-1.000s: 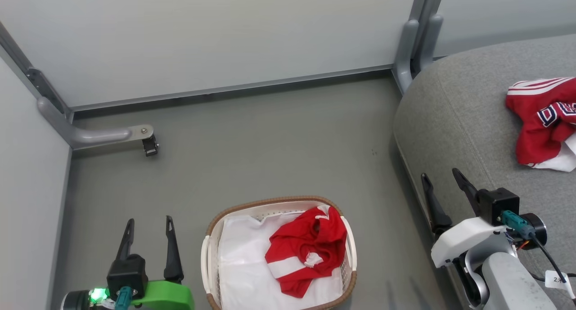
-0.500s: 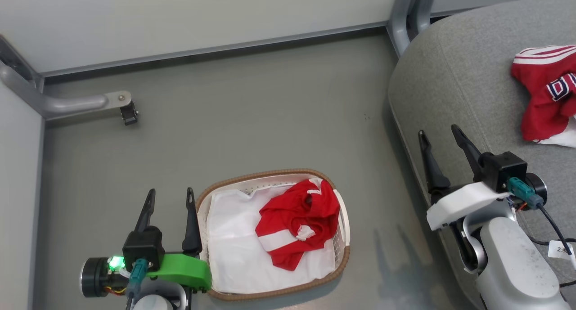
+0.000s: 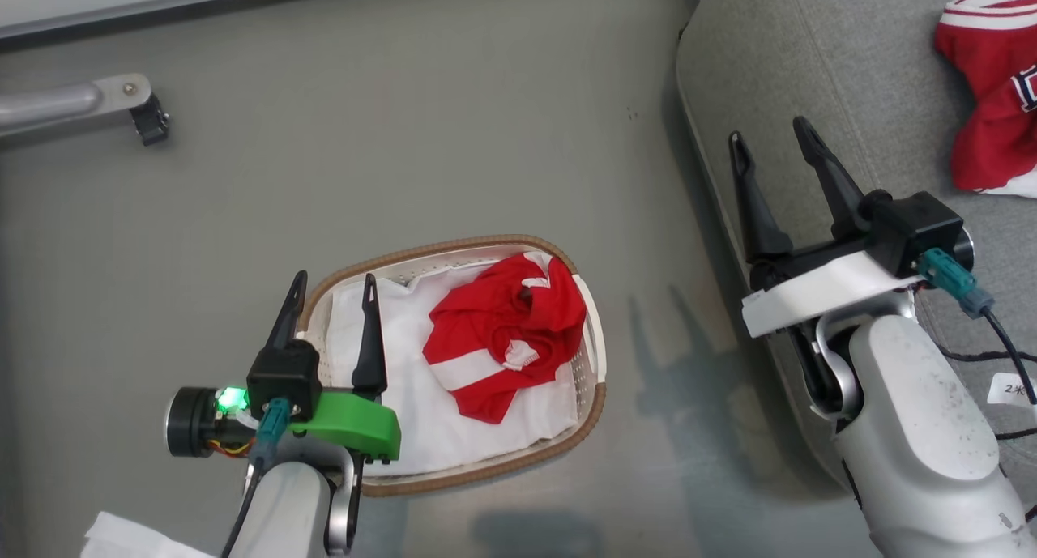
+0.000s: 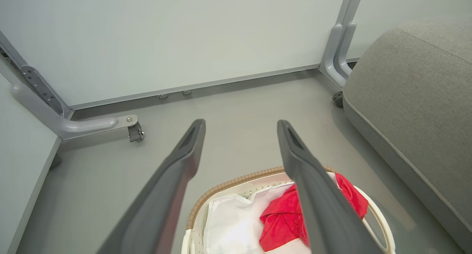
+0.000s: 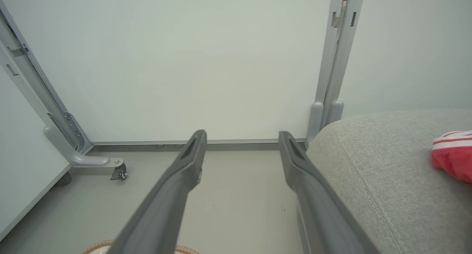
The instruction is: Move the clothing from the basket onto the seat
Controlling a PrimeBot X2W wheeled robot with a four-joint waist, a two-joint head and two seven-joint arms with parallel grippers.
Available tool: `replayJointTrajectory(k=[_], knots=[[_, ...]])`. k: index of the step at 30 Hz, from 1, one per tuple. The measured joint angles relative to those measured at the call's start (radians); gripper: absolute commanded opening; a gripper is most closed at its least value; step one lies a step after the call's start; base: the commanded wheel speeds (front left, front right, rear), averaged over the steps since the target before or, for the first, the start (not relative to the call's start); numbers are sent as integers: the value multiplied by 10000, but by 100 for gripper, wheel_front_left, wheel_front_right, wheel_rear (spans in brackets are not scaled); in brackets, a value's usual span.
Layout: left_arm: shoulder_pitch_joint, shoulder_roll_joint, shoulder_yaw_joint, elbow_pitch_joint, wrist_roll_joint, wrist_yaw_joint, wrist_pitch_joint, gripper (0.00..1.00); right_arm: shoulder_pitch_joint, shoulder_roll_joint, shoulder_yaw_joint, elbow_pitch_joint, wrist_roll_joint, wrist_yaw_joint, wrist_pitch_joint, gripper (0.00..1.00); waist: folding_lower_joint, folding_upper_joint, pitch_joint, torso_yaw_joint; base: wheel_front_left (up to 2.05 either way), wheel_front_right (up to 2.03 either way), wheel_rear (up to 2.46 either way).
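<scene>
Clothing (image 3: 502, 331) in the basket (image 3: 577, 372) is down to one red piece with a white stripe. It's bunched up on a white sheet (image 3: 405, 404) that lines the bottom, closer to the end of the basket facing the seat (image 3: 770, 64). A second jersey (image 3: 992, 96), red with white stripes and some lettering, lies crumpled on the seat, well apart from the basket, with a bit of white cloth poking out under it.

The left pincer (image 3: 335, 277) hangs over the far end of the basket from the seat, fingers spread wide and nothing between them. One finger is over the brown rim, the other over the sheet. Can't tell if either actually touches.

The right pincer (image 3: 769, 129) is also released and empty, sitting over the rounded edge of the seat.

Around it all is plain grey floor (image 3: 405, 137). Between the basket and the seat there's just bare floor with the arms' shadows on it. A metal foot (image 3: 97, 103) with a small caster, part of the pale partition panels (image 4: 184, 36), sticks out further back, nowhere near the basket.
</scene>
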Motion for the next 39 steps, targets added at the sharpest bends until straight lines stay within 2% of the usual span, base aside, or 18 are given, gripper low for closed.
replayJointTrajectory(k=[5,19,31,39], knots=[[-556,-8,-35,276,-59,-65,2,100,-386,169,50,-462,318,0,0,100,1,0,663,-242,0,0,0],[-2011,-12,-612,1246,445,-583,2,100,-1026,311,50,-1277,387,0,0,100,1,1,2447,-856,0,0,0],[-2892,-13,-982,2608,675,-988,2,100,-1496,433,-155,-1820,389,0,0,100,2,0,3619,-1178,0,0,0],[-3737,19,-928,4054,619,-1292,2,100,-1872,527,-35,-2362,405,0,0,100,2,0,4491,-1529,0,0,0]])
